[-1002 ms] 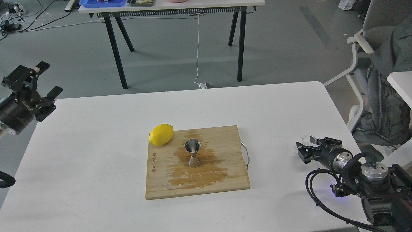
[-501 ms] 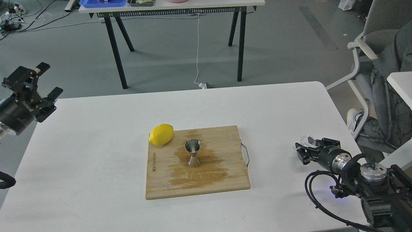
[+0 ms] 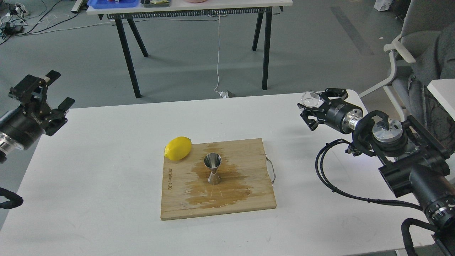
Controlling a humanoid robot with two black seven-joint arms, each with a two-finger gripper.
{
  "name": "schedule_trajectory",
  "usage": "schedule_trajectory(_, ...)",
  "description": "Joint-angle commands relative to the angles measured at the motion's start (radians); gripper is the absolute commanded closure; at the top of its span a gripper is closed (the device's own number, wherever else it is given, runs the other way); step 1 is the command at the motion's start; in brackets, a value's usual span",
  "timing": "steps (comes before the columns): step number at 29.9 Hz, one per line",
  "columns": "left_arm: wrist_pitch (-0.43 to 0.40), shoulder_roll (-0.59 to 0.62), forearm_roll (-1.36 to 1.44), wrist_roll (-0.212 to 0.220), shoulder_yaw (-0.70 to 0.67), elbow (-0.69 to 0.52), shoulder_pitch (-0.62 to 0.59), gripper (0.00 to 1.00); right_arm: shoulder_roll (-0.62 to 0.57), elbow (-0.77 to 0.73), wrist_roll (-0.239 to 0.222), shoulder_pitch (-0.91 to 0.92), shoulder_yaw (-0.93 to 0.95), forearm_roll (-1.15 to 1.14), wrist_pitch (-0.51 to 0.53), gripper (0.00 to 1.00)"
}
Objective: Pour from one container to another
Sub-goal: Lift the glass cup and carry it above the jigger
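Note:
The steel jigger stands upright in the middle of a wooden cutting board, inside a wet stain. My right gripper hangs above the table's right side, well right of and beyond the board, shut on the tiny clear glass cup, which is tilted with its mouth facing the camera. My left gripper hovers open off the table's far left corner, with nothing between its fingers.
A yellow lemon lies on the board's back left corner. The board has a metal handle on its right edge. A second table stands behind; a chair sits at right.
My right arm has lifted the glass cup from low near the table's right front edge up and back-left. The left gripper shifted slightly right.

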Motion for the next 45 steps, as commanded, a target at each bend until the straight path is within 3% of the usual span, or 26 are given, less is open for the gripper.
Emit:
schedule_trajectory(1,0.000,0.000,0.001,0.000,0.016,0.000,0.001,0.01,0.027,0.003,0.006,0.135,-0.143,-0.022,0.001,0.67)
schedule_trajectory(13,0.000,-0.002,0.001,0.000,0.051,0.000,-0.003,0.01,0.173,0.049,-0.020,0.301,-0.444,-0.286,0.053,0.68)
schedule_trajectory(26,0.000,-0.023,0.001,0.000,0.058,0.000,-0.004,0.01,0.055,0.251,-0.022,0.322,-0.636,-0.309,0.085,0.68)
schedule_trajectory(35,0.000,-0.026,0.001,0.000,0.058,-0.002,-0.007,0.01,-0.028,0.298,-0.022,0.327,-0.708,-0.438,0.200,0.68)
schedule_trajectory(45,0.000,-0.025,-0.001,0.000,0.058,-0.002,-0.006,0.01,-0.019,0.296,-0.020,0.353,-0.717,-0.533,0.289,0.68)
